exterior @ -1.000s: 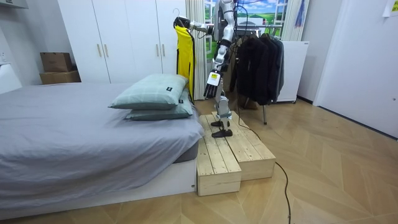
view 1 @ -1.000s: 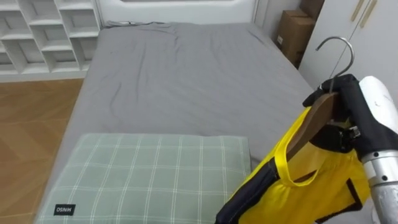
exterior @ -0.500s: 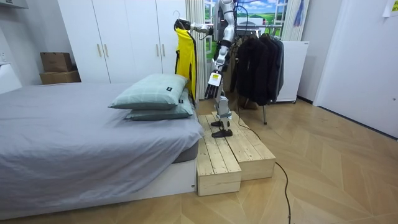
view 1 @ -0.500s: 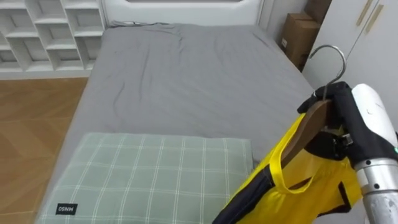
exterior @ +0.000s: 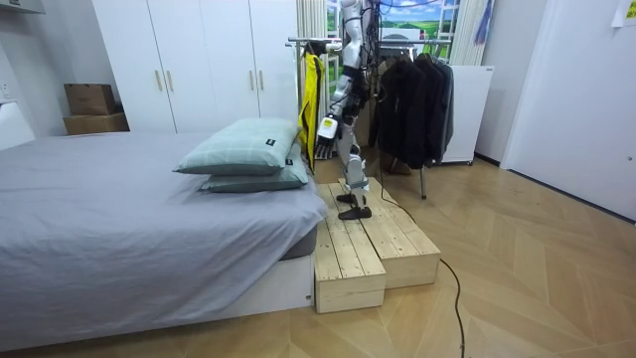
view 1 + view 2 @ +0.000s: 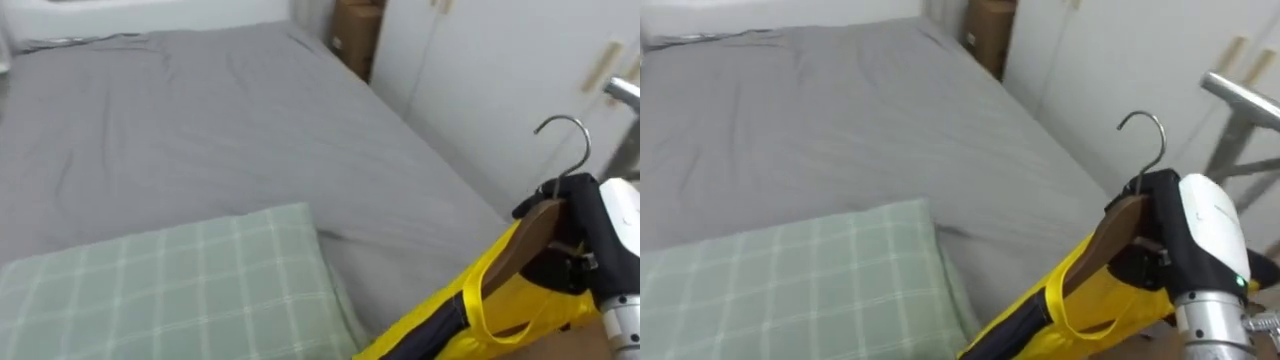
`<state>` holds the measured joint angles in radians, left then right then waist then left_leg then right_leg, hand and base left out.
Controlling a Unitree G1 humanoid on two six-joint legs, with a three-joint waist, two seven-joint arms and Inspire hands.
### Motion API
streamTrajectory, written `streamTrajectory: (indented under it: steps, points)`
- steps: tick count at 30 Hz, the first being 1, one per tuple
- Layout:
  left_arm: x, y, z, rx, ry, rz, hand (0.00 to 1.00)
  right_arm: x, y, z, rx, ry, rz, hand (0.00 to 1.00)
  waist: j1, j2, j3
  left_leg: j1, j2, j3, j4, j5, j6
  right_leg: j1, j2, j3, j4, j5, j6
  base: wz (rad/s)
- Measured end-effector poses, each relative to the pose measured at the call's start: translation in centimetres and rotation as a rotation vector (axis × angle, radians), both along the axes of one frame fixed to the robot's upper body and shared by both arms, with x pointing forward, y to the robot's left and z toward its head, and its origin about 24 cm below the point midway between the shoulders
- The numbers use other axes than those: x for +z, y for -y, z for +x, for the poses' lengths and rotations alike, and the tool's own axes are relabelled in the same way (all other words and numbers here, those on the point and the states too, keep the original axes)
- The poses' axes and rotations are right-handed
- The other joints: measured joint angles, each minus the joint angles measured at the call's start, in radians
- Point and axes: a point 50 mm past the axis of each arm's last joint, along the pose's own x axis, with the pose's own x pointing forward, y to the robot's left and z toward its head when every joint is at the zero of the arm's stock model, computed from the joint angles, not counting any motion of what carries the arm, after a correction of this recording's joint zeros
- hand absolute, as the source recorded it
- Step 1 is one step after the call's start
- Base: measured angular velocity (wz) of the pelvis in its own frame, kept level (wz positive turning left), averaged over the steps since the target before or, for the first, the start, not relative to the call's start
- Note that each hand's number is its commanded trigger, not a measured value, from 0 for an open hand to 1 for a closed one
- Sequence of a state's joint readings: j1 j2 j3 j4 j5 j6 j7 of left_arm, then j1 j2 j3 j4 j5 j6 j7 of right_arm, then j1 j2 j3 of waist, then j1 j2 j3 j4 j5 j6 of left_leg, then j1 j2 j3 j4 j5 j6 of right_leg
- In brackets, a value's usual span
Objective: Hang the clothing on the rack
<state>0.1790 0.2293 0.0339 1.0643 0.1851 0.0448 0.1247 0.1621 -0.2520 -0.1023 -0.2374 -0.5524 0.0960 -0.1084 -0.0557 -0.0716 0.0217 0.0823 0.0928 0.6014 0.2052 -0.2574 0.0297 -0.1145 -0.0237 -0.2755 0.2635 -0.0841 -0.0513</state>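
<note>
My right hand (image 6: 588,238) is shut on the neck of a wooden hanger (image 6: 534,242), whose metal hook (image 6: 573,134) points up. A yellow garment (image 6: 486,318) with dark trim hangs from the hanger, below the hand; it also shows in the right eye view (image 6: 1065,305). In the room view I stand on a wooden platform (image 5: 370,242) beside the bed, holding the garment (image 5: 311,99) up next to the clothes rack (image 5: 320,42). My left hand (image 5: 330,137) hangs low at my side.
A checked green pillow (image 6: 170,290) lies on the grey bed (image 6: 200,130) to my left. White wardrobe doors (image 6: 480,70) and a cardboard box (image 6: 352,28) stand beyond it. The rack's metal bar (image 6: 1240,95) crosses at the right, and dark coats (image 5: 412,94) hang on the rack.
My view has swung right, from the bed towards the wardrobe and rack. In the room view I have turned and carried the yellow garment towards the rack.
</note>
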Motion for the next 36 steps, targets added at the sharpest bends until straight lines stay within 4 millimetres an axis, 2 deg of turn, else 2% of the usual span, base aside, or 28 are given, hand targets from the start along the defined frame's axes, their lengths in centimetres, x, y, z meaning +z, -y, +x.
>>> streamTrajectory:
  steps: [1,2,3,4,5,6,7,9,10,12,13,14,15,16,17,18,19,20,22,23,24,25,26,27,28,29,30,36]
  points:
    - [0.1,-0.1,0.5,0.001,0.012,0.002,0.0,-0.2,0.1,0.0,-0.005,-0.004,0.0,1.0,0.003,0.001,0.0008,0.018,0.006,0.063,0.005,-0.01,-0.004,-0.017,-0.03,-0.072,0.061,-0.026,0.01,-1.47]
    - [0.2,-0.1,0.8,0.005,0.022,-0.001,0.0,-0.4,0.2,0.0,-0.01,-0.003,-0.001,1.0,0.002,0.002,-0.0007,0.026,0.006,0.088,0.009,-0.015,-0.006,-0.022,-0.051,-0.094,0.097,-0.046,0.018,-1.32]
    - [0.3,-0.1,1.6,-0.002,0.042,-0.003,0.0,-0.9,0.4,0.0,-0.027,-0.013,-0.002,1.0,0.003,0.003,-0.0023,0.039,0.009,0.131,0.022,-0.028,-0.013,-0.017,-0.096,-0.119,0.15,-0.078,0.044,-0.89]
    - [0.4,-0.1,2.0,-0.005,0.054,-0.003,0.0,-1.2,0.4,0.0,-0.031,-0.021,-0.001,1.0,0.004,0.002,-0.0024,0.043,0.01,0.15,0.026,-0.032,-0.016,-0.012,-0.114,-0.126,0.162,-0.084,0.053,-1.1]
    - [0.6,-0.1,2.7,-0.007,0.074,-0.001,0.0,-1.6,0.4,0.0,-0.03,-0.037,0.0,1.0,0.009,-0.003,-0.0061,0.052,0.015,0.194,0.033,-0.039,-0.027,0.0,-0.129,-0.121,0.165,-0.092,0.065,-0.99]
    - [0.6,-0.1,2.9,0.003,0.067,-0.001,0.0,-1.6,0.2,0.0,-0.023,-0.04,-0.002,1.0,0.004,-0.007,-0.0077,0.054,0.02,0.218,0.039,-0.04,-0.035,-0.001,-0.12,-0.112,0.146,-0.097,0.047,-0.89]
    - [0.5,0.0,2.9,0.012,0.063,-0.004,0.0,-1.6,0.3,0.0,-0.023,-0.04,-0.006,1.0,-0.003,-0.003,-0.0067,0.056,0.027,0.223,0.045,-0.041,-0.039,0.0,-0.113,-0.111,0.137,-0.094,0.044,-0.56]
    - [0.3,0.0,2.0,0.026,0.03,-0.004,0.0,-1.6,0.3,0.0,-0.023,-0.041,-0.003,1.0,-0.026,0.005,-0.0072,0.059,0.057,0.243,0.084,-0.042,-0.05,-0.008,-0.081,-0.093,0.111,-0.083,0.029,-0.34]
    - [0.3,0.0,1.9,0.025,0.023,-0.001,0.0,-1.6,0.3,0.0,-0.022,-0.042,-0.004,1.0,-0.028,0.004,-0.0068,0.06,0.065,0.246,0.097,-0.042,-0.05,-0.008,-0.075,-0.085,0.107,-0.084,0.025,-0.44]
    - [0.3,-0.3,1.2,0.032,0.006,0.007,0.0,-1.4,0.0,0.4,0.005,-0.043,0.003,1.0,-0.013,-0.003,-0.0074,0.051,0.118,0.244,0.199,-0.049,-0.062,-0.005,-0.049,-0.083,0.105,-0.095,-0.002,-0.64]
    - [0.4,-0.5,1.1,0.033,0.004,0.012,0.0,-1.2,-0.5,0.7,0.027,-0.04,0.009,1.0,-0.011,-0.009,-0.0078,0.037,0.155,0.237,0.28,-0.053,-0.068,-0.005,-0.04,-0.068,0.112,-0.107,-0.017,-0.61]
    - [0.4,-0.5,1.1,0.034,0.004,0.014,0.0,-1.1,-0.6,0.9,0.039,-0.038,0.008,1.0,-0.01,-0.012,-0.0081,0.03,0.167,0.223,0.319,-0.052,-0.068,-0.004,-0.031,-0.052,0.117,-0.113,-0.023,-0.64]
    - [0.4,-0.4,1.1,0.035,0.0,0.016,0.0,-0.9,-0.9,1.1,0.054,-0.031,0.01,1.0,-0.005,-0.011,-0.0088,0.015,0.195,0.161,0.386,-0.051,-0.068,0.001,-0.007,-0.017,0.121,-0.12,-0.036,-0.78]
    - [0.4,-0.5,1.2,0.04,0.005,0.026,0.0,-0.9,-1.0,1.2,0.063,-0.026,0.014,1.0,0.005,-0.011,-0.0085,0.007,0.207,0.095,0.432,-0.042,-0.078,0.005,0.016,0.022,0.131,-0.125,-0.048,-0.86]
    - [0.4,-0.5,1.1,0.047,0.003,0.032,0.0,-0.9,-1.0,1.2,0.066,-0.026,0.015,1.0,0.01,-0.01,-0.0091,0.002,0.207,0.059,0.45,-0.037,-0.079,0.013,0.027,0.044,0.134,-0.129,-0.054,-0.96]
    - [0.3,-0.4,0.7,0.063,-0.006,0.035,0.0,-0.9,-1.2,1.2,0.074,-0.028,0.015,1.0,0.011,-0.01,-0.0087,-0.011,0.193,-0.03,0.459,-0.034,-0.073,0.023,0.041,0.086,0.134,-0.132,-0.063,-0.98]
    - [0.2,-0.2,0.4,0.097,-0.01,0.037,0.0,-1.0,-1.2,1.2,0.073,-0.029,0.016,1.0,0.011,-0.014,-0.0077,-0.026,0.16,-0.118,0.434,-0.044,-0.074,0.024,0.046,0.128,0.133,-0.134,-0.068,-0.95]
    - [0.1,0.1,0.3,0.114,-0.006,0.034,0.0,-1.0,-1.3,1.2,0.074,-0.03,0.016,1.0,0.011,-0.015,-0.0068,-0.037,0.141,-0.151,0.416,-0.048,-0.077,0.024,0.047,0.148,0.132,-0.133,-0.068,-0.96]
    - [-0.2,0.7,-0.3,0.163,-0.007,0.023,0.0,-0.8,-1.6,1.4,0.089,-0.023,0.014,1.0,0.026,-0.016,-0.0079,-0.067,0.073,-0.247,0.282,-0.045,-0.086,0.015,0.056,0.247,0.127,-0.119,-0.064,-1.19]
    - [-0.2,0.8,-0.6,0.167,-0.015,0.025,0.0,-0.7,-1.8,1.6,0.1,-0.02,0.009,1.0,0.031,-0.012,-0.0099,-0.077,0.06,-0.275,0.244,-0.043,-0.086,0.008,0.063,0.276,0.125,-0.114,-0.064,-1.44]
    - [-0.3,1.0,-1.1,0.169,-0.027,0.026,0.0,-0.6,-2.1,1.8,0.116,-0.016,-0.012,1.0,0.036,-0.008,-0.0119,-0.101,0.037,-0.341,0.175,-0.035,-0.088,-0.005,0.077,0.326,0.122,-0.101,-0.061,-1.11]
    - [-0.4,1.1,-1.2,0.169,-0.029,0.026,0.0,-0.4,-2.2,1.9,0.122,-0.014,-0.021,1.0,0.036,-0.005,-0.0119,-0.115,0.031,-0.368,0.146,-0.025,-0.097,-0.01,0.082,0.34,0.12,-0.094,-0.06,-1.25]
    - [-0.4,1.3,-1.4,0.174,-0.04,0.024,0.0,-0.4,-2.3,1.9,0.129,-0.013,-0.026,1.0,0.034,0.004,-0.0136,-0.134,0.031,-0.393,0.118,0.017,-0.107,-0.02,0.096,0.362,0.112,-0.083,-0.058,-0.99]
    - [-0.5,1.3,-1.8,0.179,-0.059,0.024,0.0,-0.4,-2.3,1.9,0.128,-0.014,-0.034,1.0,0.023,0.014,-0.0192,-0.14,0.03,-0.408,0.121,0.06,-0.103,-0.024,0.112,0.384,0.113,-0.081,-0.053,-0.79]
    - [-0.5,1.3,-1.8,0.184,-0.062,0.027,0.0,-0.5,-2.4,1.9,0.126,-0.018,-0.041,1.0,0.012,0.01,-0.0202,-0.139,0.029,-0.403,0.122,0.061,-0.102,-0.023,0.111,0.387,0.112,-0.079,-0.047,-0.32]
    - [-0.6,1.3,-1.8,0.182,-0.068,0.026,0.0,-0.5,-2.3,1.9,0.125,-0.013,-0.06,1.0,-0.015,0.007,-0.0212,-0.138,0.02,-0.4,0.121,0.059,-0.098,-0.024,0.106,0.387,0.106,-0.078,-0.041,-0.06]
    - [-0.6,1.5,-1.8,0.181,-0.07,0.021,0.0,-0.3,-2.2,1.9,0.121,-0.002,-0.072,1.0,-0.028,0.01,-0.0195,-0.136,0.016,-0.392,0.116,0.056,-0.092,-0.023,0.104,0.389,0.095,-0.073,-0.033,-0.11]
    - [-0.8,2.0,-1.8,0.139,-0.089,0.01,0.0,-0.1,-1.9,1.8,0.106,0.01,-0.099,1.0,-0.048,0.022,-0.0118,-0.125,0.0,-0.364,0.081,0.049,-0.077,-0.022,0.094,0.426,0.063,-0.065,-0.012,-0.11]
